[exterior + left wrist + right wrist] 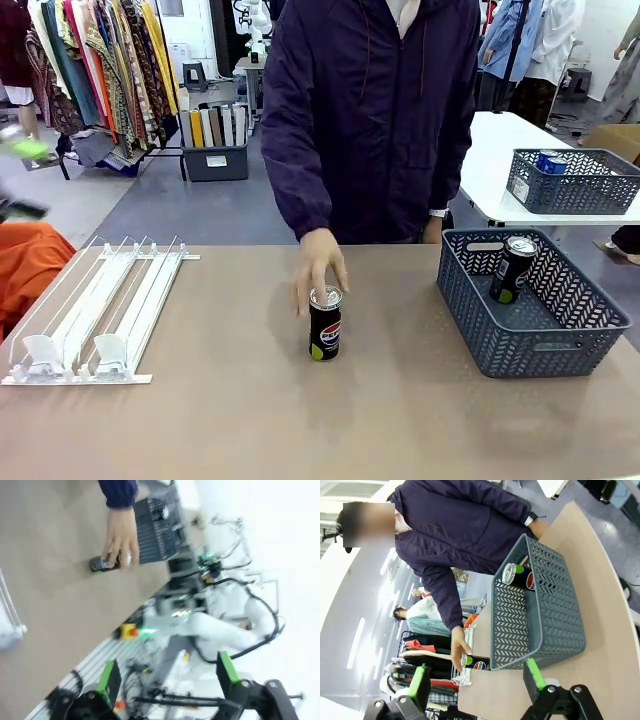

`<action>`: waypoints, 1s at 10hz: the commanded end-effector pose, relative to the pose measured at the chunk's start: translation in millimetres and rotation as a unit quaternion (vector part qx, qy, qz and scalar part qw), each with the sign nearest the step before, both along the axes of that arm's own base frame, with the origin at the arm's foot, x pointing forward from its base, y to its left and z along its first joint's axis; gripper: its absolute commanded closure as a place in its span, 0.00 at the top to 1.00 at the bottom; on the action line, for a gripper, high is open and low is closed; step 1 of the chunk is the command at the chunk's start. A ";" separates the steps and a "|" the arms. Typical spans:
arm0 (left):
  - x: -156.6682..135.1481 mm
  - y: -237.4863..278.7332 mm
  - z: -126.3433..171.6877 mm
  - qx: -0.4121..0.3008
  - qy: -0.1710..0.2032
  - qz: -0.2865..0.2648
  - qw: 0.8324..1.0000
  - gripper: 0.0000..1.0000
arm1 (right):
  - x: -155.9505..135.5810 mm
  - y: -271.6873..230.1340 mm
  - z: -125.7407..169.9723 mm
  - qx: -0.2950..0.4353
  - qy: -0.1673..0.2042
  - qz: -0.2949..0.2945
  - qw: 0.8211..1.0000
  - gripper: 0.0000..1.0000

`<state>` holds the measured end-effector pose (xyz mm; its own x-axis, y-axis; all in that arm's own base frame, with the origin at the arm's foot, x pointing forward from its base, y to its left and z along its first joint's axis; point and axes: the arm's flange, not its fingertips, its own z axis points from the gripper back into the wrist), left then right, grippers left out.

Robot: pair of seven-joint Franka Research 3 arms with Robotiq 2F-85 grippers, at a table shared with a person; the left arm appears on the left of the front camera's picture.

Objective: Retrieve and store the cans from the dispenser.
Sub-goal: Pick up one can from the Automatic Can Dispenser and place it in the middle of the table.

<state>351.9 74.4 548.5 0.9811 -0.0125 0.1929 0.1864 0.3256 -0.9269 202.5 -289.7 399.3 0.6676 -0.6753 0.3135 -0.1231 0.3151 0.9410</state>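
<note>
A black Pepsi can [324, 323] stands upright near the middle of the tabletop [250, 420], and the person's hand [320, 265] rests on its silver top from the far side. A second black can [512, 270] leans inside the grey basket [530, 350] that sits at the right edge of the tabletop. The dispenser [90, 315] lies at the left edge, its rails running from the near side to the far side, with two white pusher blocks [75, 350] at its near end; its lanes hold no can. Another grey basket [575, 185] sits on a white table beyond the far right corner, with something blue in it.

In the left wrist view, the left hand [167, 677] has its green-padded fingers [227, 667] spread wide with nothing between them, off the near edge of the tabletop and well apart from the can. In the right wrist view, the right hand [477, 682] is likewise wide open and holds nothing, its fingers [535, 674] near the basket's near wall, the leaning can lying inside
</note>
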 end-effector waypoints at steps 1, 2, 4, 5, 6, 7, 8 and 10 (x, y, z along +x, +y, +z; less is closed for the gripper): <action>-30.5 66.5 -91.9 -0.194 0.041 0.141 0.970 1.00 | 4.6 0.0 2.9 -0.002 -0.018 -0.004 1.000 1.00; -42.8 77.2 -107.5 -0.200 0.066 0.158 0.965 1.00 | 4.6 0.0 2.9 -0.002 -0.018 -0.004 1.000 1.00; -29.5 49.3 -52.8 -0.068 0.026 0.052 0.996 1.00 | 4.6 0.0 2.9 -0.002 -0.018 -0.004 1.000 1.00; -29.5 49.3 -52.8 -0.068 0.026 0.052 0.996 1.00 | 4.6 0.0 2.9 -0.002 -0.018 -0.004 1.000 1.00; -29.5 49.3 -52.8 -0.068 0.026 0.052 0.996 1.00 | 4.6 0.0 2.9 -0.002 -0.018 -0.004 1.000 1.00; -29.5 49.3 -52.8 -0.068 0.026 0.052 0.996 1.00 | 4.6 0.0 2.9 -0.002 -0.018 -0.004 1.000 1.00; -29.5 49.3 -52.8 -0.068 0.026 0.052 0.996 1.00 | 4.6 0.0 2.9 -0.002 -0.018 -0.004 1.000 1.00; -29.5 49.3 -52.8 -0.068 0.026 0.052 0.996 1.00 | 4.6 0.0 2.9 -0.002 -0.018 -0.004 1.000 1.00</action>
